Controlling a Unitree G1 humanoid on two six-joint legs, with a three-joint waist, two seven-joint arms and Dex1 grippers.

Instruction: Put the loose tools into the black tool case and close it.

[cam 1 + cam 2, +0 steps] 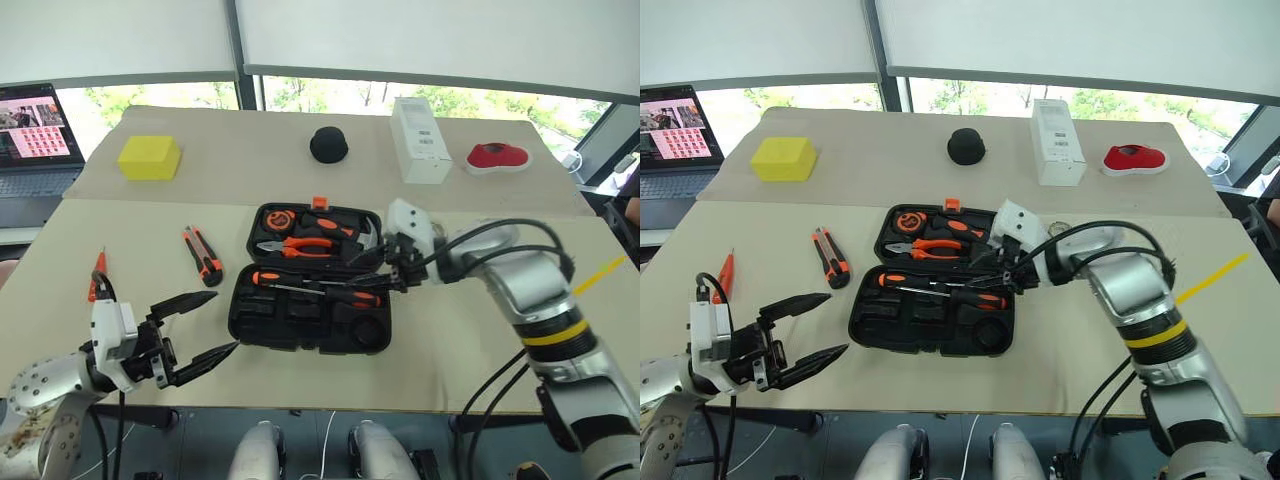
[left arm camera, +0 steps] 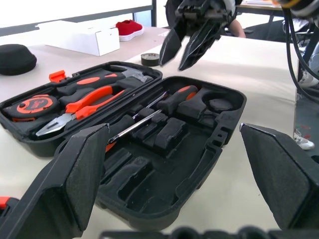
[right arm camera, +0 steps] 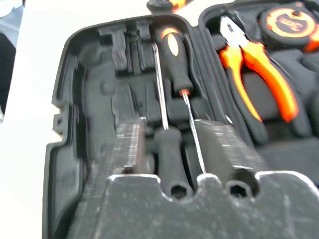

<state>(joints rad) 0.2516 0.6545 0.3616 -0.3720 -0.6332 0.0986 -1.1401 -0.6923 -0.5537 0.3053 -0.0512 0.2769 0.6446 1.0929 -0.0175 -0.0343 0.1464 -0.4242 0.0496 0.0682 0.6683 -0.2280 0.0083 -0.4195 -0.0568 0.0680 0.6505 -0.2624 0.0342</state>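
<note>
The black tool case [image 1: 241, 322] lies open in the middle of the table. Two orange-and-black screwdrivers [image 1: 268, 278] [image 1: 352, 297] rest head to tail in its near half. My right gripper [image 1: 368, 275] hovers over the case's right side, above the screwdrivers, its fingers [image 2: 172, 46] a little apart with nothing between them. Near the table's front left, my left gripper [image 1: 225, 321] stands wide open and empty. The utility knife [image 1: 203, 256] lies left of the case. Further left is the small orange tester screwdriver [image 1: 97, 276]. A dark tape roll [image 2: 149, 59] sits on the table to the right of the case.
Orange-handled pliers [image 1: 305, 246], a tape measure [image 1: 276, 217] and a hammer [image 1: 345, 228] fill the case's far half. At the back stand a yellow block [image 1: 150, 157], a black dome [image 1: 328, 145], a white box [image 1: 420, 140] and a red shoe [image 1: 497, 157]. A laptop [image 1: 35, 140] is far left.
</note>
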